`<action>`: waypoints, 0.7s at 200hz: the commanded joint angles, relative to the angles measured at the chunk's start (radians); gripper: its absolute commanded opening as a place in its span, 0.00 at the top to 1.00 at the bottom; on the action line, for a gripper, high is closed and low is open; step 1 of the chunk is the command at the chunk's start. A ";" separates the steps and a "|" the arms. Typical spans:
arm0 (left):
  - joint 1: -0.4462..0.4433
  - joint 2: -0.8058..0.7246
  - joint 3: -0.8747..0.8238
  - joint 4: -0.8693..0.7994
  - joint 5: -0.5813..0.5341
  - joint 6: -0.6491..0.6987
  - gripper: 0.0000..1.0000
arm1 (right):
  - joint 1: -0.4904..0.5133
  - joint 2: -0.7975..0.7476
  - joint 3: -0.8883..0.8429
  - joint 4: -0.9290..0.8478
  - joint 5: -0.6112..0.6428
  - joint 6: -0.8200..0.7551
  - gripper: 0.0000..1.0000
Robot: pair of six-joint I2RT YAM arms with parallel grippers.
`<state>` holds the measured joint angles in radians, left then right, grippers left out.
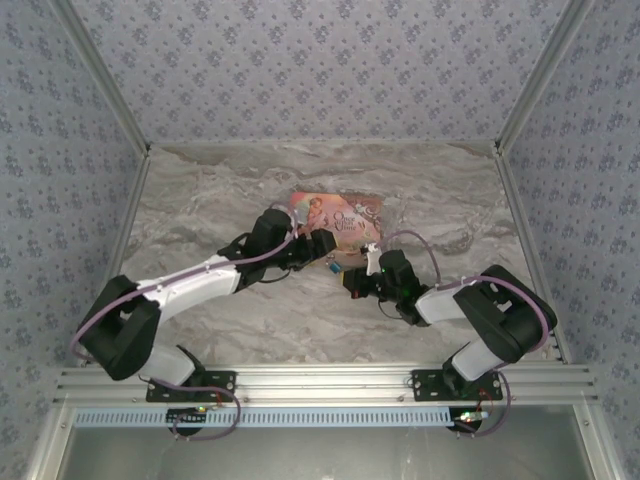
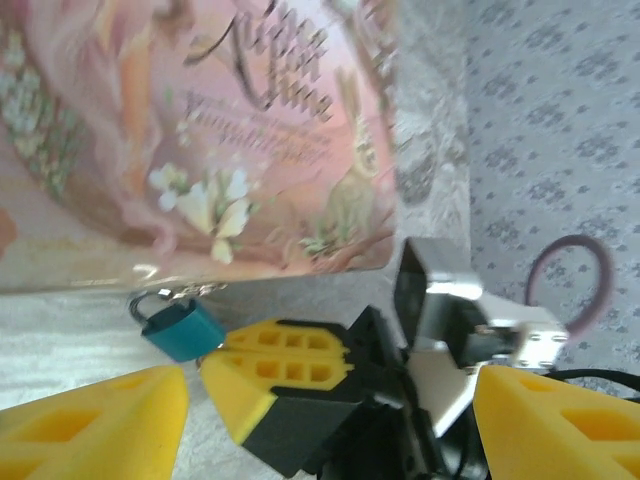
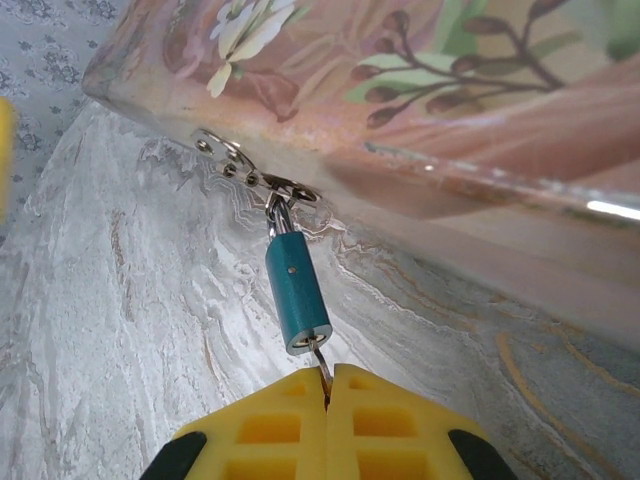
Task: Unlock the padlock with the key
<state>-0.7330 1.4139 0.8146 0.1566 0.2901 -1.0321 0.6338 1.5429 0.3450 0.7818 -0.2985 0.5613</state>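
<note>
right tool (image 3: 327, 395), nearest the table's near edge, has its yellow fingers pressed together, clamped on the thin key (image 3: 321, 362). the key's tip is in the bottom end of the teal padlock (image 3: 296, 295), so the insertion looks done or close to it. the shackle is looped through the hasp (image 3: 245, 172) and looks closed, so my read is that the turn and the release are not yet done. the padlock hangs from the near side of the pink tin (image 3: 450, 120), which lies about mid table (image 3: 120, 330), a little toward the far edge. left tool (image 2: 330, 385) has its fingers wide apart, gripping nothing, flanking the padlock and the other tool's tips.
</note>
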 commanded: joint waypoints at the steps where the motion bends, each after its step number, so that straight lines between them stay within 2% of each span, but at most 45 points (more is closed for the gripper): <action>1: -0.015 -0.101 -0.016 0.068 -0.131 0.172 0.24 | 0.016 0.004 0.027 0.014 0.017 0.017 1.00; 24: -0.051 -0.193 -0.056 0.103 -0.250 0.324 0.24 | 0.029 0.013 0.035 0.016 0.024 0.027 1.00; 51: -0.061 -0.279 -0.076 0.048 -0.285 0.457 0.24 | 0.047 0.020 0.048 0.016 0.042 0.059 1.00; 75: -0.061 -0.369 -0.161 0.100 -0.297 0.533 0.26 | 0.060 0.019 0.052 0.015 0.061 0.131 1.00; 95: -0.054 -0.425 -0.194 0.037 -0.344 0.492 0.28 | 0.077 0.016 0.054 0.022 0.072 0.175 1.00; 121: -0.038 -0.426 -0.179 -0.107 -0.252 0.429 0.30 | 0.098 0.012 0.068 0.011 0.084 0.230 1.00; 140: -0.031 -0.408 -0.202 -0.118 -0.202 0.326 0.33 | 0.111 0.013 0.078 -0.005 0.097 0.273 1.00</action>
<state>-0.7757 0.9989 0.6205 0.1074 0.0219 -0.6075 0.7258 1.5581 0.3840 0.7799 -0.2306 0.7502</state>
